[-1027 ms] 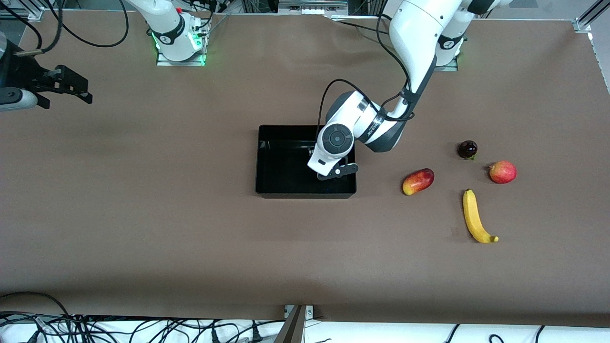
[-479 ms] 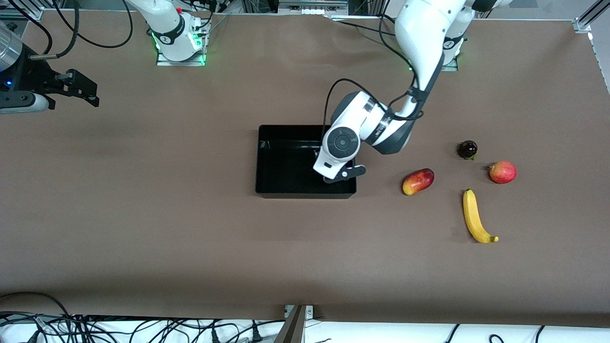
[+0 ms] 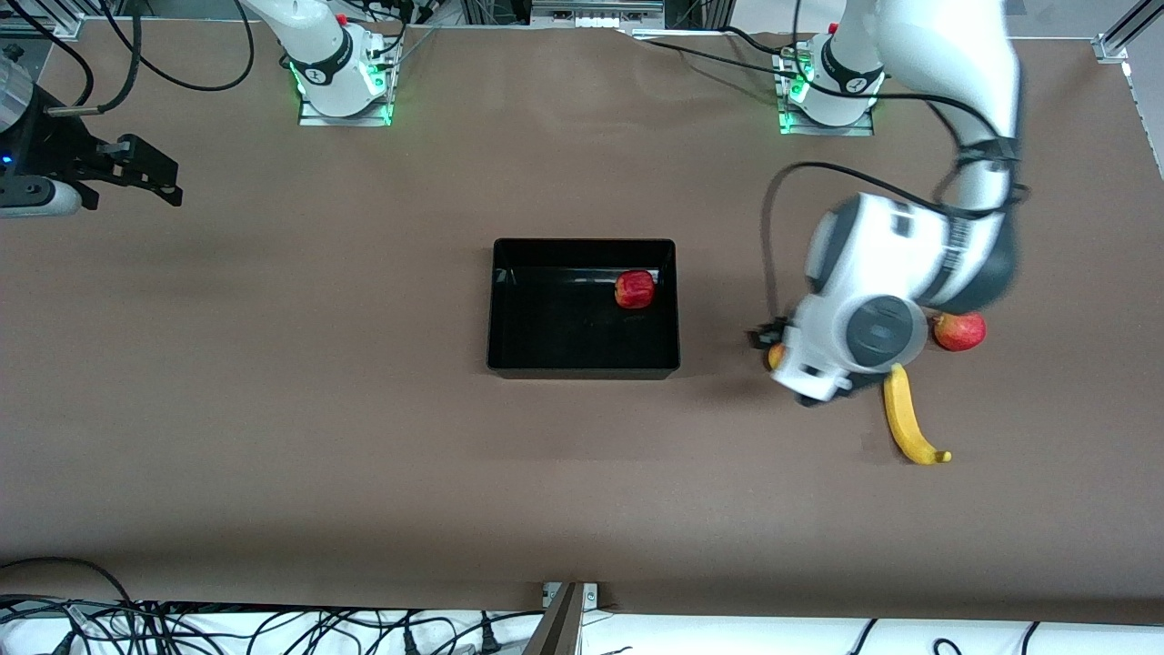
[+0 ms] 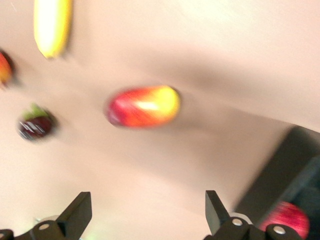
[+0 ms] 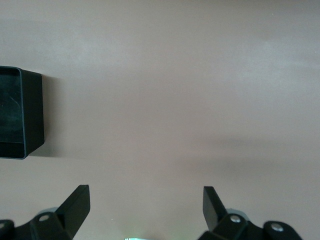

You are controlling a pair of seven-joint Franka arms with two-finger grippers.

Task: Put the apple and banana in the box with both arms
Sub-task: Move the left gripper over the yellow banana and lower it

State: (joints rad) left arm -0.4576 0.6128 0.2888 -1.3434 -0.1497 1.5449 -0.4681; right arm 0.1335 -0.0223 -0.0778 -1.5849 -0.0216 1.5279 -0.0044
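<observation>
The apple (image 3: 635, 289) lies inside the box (image 3: 509, 309), in the corner toward the left arm's end and toward the robots' bases, and nothing touches it. The box stands in the middle of the worktop (image 3: 364, 437). The banana (image 3: 909, 426) lies on the worktop toward the left arm's end, well apart from the box and nearer to the front camera than the other fruits there.

The left gripper (image 4: 145, 215) is up in the air over the worktop between the box and the fruits. Its 2 fingers (image 4: 77, 215) stand wide open and they hold nothing. In the left wrist view I see under it an oval red-and-yellow fruit (image 4: 143, 106), a dark round fruit (image 4: 35, 125) and one end of the banana. In the front view the wrist of the left arm covers most of the oval fruit, and a pink-red round fruit (image 3: 962, 332) shows just beside this wrist.

The right arm waits at its own end of the worktop. The right gripper (image 5: 145, 210) hangs over bare worktop, well apart from the box, also wide open and empty.
</observation>
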